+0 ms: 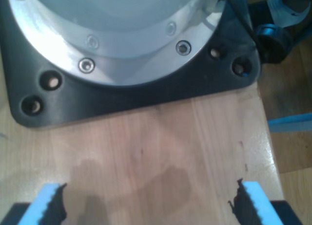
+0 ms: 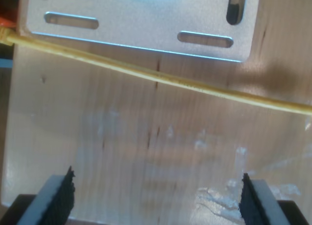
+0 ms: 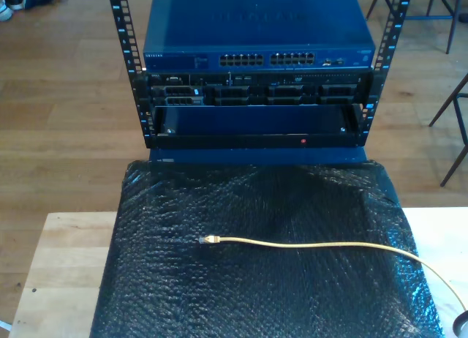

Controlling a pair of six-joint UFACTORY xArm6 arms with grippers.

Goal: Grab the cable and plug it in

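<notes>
The yellow cable lies on a black bubble-wrap mat, its small clear plug pointing toward the exterior view's left. From there it trails off past the mat's corner at the exterior view's right. In the second wrist view a stretch of the cable crosses bare wood beyond my second gripper, which is open and holds nothing. My first gripper is also open, its blue-backed fingers over bare wood, with nothing between them.
A rack behind the mat holds a blue network switch with rows of ports. A black base plate with a silver arm base sits ahead of my first gripper. A slotted silver plate lies beyond the cable.
</notes>
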